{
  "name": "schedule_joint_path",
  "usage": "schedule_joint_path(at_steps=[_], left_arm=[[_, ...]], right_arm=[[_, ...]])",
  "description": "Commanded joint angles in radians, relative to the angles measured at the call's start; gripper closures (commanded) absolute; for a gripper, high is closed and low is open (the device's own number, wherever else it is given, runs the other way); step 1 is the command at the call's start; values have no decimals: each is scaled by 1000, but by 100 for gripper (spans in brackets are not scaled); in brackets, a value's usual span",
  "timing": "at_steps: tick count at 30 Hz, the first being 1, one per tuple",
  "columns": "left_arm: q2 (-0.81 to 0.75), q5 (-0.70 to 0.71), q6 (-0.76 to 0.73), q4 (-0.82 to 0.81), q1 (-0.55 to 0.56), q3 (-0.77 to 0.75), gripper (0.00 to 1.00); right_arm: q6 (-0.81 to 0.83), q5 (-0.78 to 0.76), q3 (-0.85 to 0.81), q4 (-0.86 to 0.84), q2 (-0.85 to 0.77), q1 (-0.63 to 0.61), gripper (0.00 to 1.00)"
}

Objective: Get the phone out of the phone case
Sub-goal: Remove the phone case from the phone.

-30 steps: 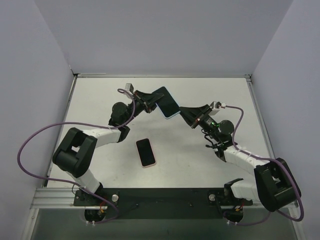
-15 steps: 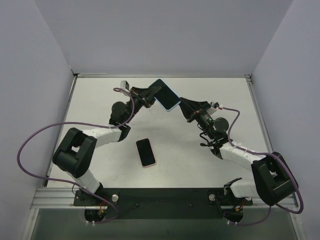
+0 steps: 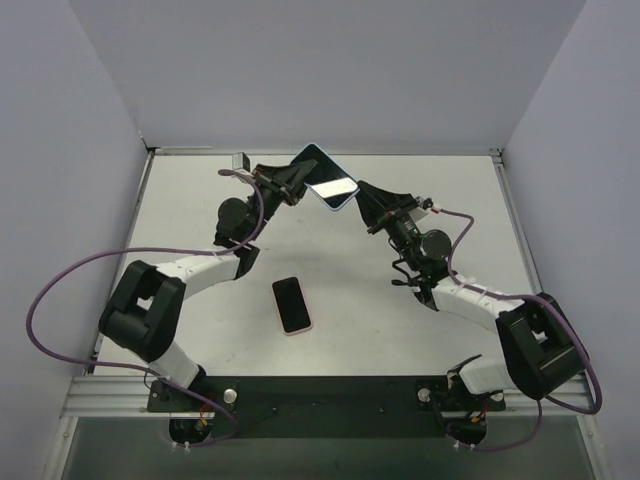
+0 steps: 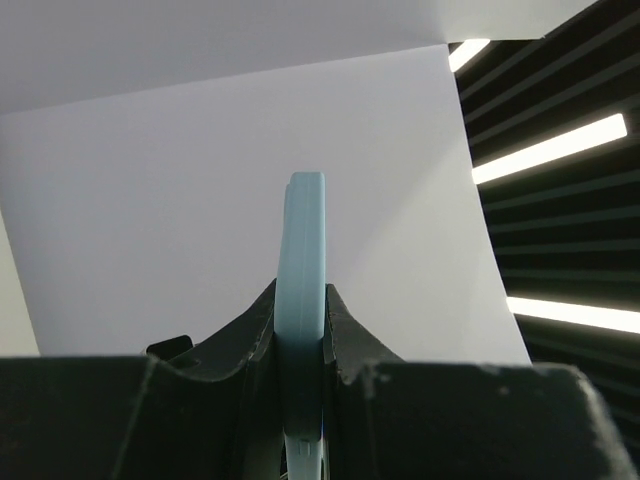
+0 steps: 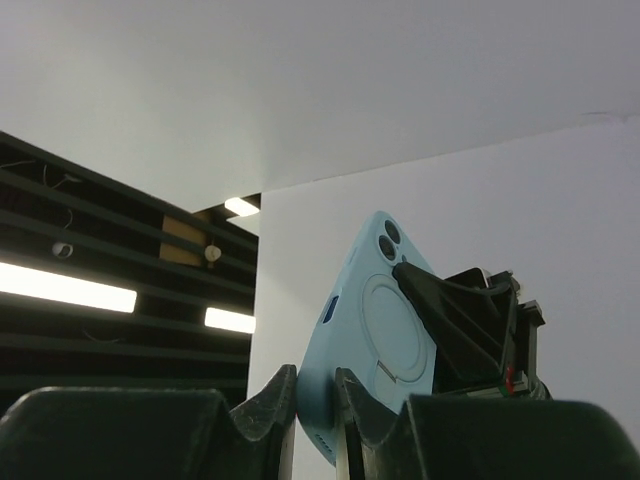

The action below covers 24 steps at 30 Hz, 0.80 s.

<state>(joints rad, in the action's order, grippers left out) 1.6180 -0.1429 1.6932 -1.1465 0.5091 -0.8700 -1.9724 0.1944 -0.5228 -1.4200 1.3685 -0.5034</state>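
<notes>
We see the phone [image 3: 328, 180], dark screen up and tilted, held in the air over the far middle of the tabletop [image 3: 190, 200]. It sits inside its light blue case [image 5: 372, 335]. The left fingers [image 3: 291, 185] are closed on the case's left edge. In the left wrist view that edge [image 4: 302, 260] stands upright, pinched between them [image 4: 258, 335]. The right fingers [image 3: 366, 200] are clamped on the opposite lower corner. The right wrist view shows them [image 5: 277, 398] gripping the case's back, just below its ring and camera lenses. A second phone [image 3: 292, 305] with a pink rim lies flat on the tabletop nearer the arm bases, well apart from both grips.
</notes>
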Motion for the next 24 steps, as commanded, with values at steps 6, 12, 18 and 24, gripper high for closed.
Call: schedule_joint_path(at_steps=[6, 12, 18, 24], left_arm=[[-130, -123, 63, -519, 94, -136, 100], [-161, -116, 54, -519, 101, -161, 100], [-181, -107, 57, -475, 108, -140, 100], [-224, -118, 46, -340, 108, -109, 100]], right_arm=[[-6, 0, -92, -247, 79, -63, 100], [-3, -1, -126, -246, 92, -70, 100], [79, 75, -149, -238, 92, -64, 100], [358, 294, -172, 235, -43, -27, 100]])
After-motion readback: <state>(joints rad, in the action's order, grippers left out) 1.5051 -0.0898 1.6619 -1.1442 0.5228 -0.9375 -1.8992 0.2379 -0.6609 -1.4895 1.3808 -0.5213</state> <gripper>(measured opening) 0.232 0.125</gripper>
